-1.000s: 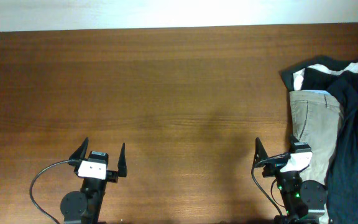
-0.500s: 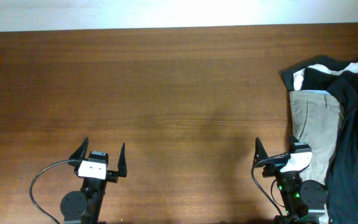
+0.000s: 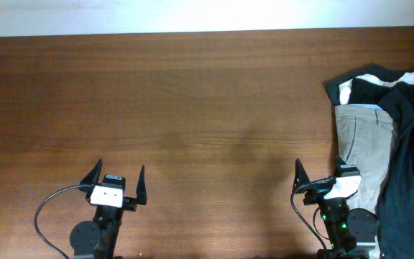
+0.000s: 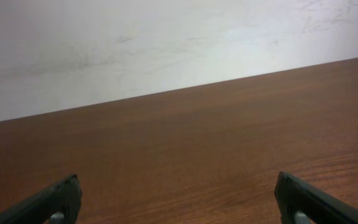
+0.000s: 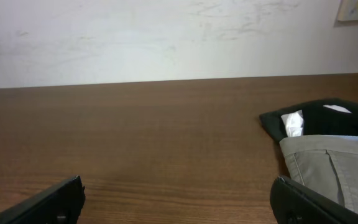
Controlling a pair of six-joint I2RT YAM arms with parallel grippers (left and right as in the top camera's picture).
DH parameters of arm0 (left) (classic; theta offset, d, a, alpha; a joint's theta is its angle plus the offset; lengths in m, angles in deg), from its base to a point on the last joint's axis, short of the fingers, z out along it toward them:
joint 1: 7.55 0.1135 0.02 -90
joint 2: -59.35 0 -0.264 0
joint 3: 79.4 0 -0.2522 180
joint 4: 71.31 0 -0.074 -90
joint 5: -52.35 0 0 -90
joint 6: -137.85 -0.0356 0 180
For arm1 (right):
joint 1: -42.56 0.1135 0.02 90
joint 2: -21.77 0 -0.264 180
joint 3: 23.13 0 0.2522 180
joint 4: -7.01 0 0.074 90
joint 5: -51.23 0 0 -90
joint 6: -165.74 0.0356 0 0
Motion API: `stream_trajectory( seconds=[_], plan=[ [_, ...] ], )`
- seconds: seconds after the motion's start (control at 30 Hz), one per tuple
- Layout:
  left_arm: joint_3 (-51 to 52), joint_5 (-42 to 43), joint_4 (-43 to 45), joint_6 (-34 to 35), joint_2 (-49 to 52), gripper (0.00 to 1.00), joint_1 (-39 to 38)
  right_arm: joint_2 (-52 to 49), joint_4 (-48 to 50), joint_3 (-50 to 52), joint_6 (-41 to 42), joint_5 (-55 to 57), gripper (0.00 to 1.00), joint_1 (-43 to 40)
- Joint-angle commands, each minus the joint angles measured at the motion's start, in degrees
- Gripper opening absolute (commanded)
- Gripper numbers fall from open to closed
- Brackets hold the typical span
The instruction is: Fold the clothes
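A very dark navy T-shirt (image 3: 412, 173) lies crumpled along the table's right edge, partly over other clothes; its printed mark does not show. My right gripper (image 3: 318, 177) is open and empty at the front edge, just left of the pile, its right finger beside the khaki trousers (image 3: 365, 144). In the right wrist view the open fingers (image 5: 178, 190) frame bare wood, with the trousers (image 5: 334, 165) at right. My left gripper (image 3: 118, 178) is open and empty at the front left, far from the clothes; the left wrist view shows its open fingers (image 4: 176, 190) over bare wood.
Black-and-white garments (image 3: 369, 83) are bunched at the pile's far end; they also show in the right wrist view (image 5: 306, 121). The brown wooden table (image 3: 192, 108) ends at a white wall at the back. A cable loops by the left arm's base (image 3: 45, 208).
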Motion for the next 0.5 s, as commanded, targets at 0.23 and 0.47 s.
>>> stream_trajectory(
  seconds=[0.23, 0.47],
  plan=[
    [0.5, -0.9, 0.4, -0.8, 0.3, 0.99, -0.2, 0.2, 0.3, 0.5, 0.7, -2.5, 0.99, 0.2],
    [-1.6, -0.9, 15.4, -0.9, 0.3, 0.99, -0.2, 0.2, 0.7, -7.8, 0.7, -4.7, 0.99, 0.2]
  ],
)
